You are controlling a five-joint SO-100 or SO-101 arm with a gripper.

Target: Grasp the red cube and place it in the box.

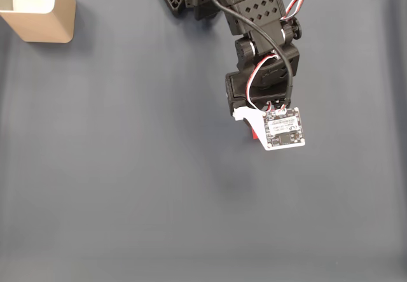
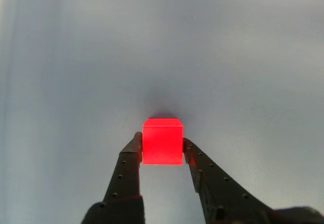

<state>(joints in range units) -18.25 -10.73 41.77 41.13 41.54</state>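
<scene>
**Gripper clamped on the red cube, box way off in the corner**

Gripper (image 2: 161, 142) has its two black fingers (image 2: 126, 166) pressed against both sides of the red cube (image 2: 162, 141) in the wrist view, so it's pinched tight between the tips. One fingertip touches the cube's left face, the other touches the right. There's a soft dark shadow on the grey surface just past the cube, though I honestly can't tell if it's lifted or sitting on the mat.

From the fixed view, the arm (image 1: 257, 40) reaches down from the top edge toward the middle of the dark mat (image 1: 127, 186). A white circuit board (image 1: 283, 129) on the wrist covers most of the gripper, and all you get of the cube (image 1: 254, 130) is a little sliver of red peeking out at the board's left edge.

The box (image 1: 48, 18) sits in the top left corner of that view, tan walls, white inside, partly cut off by the frame. It's well apart from the cube and the arm, with plain mat between them.
</scene>
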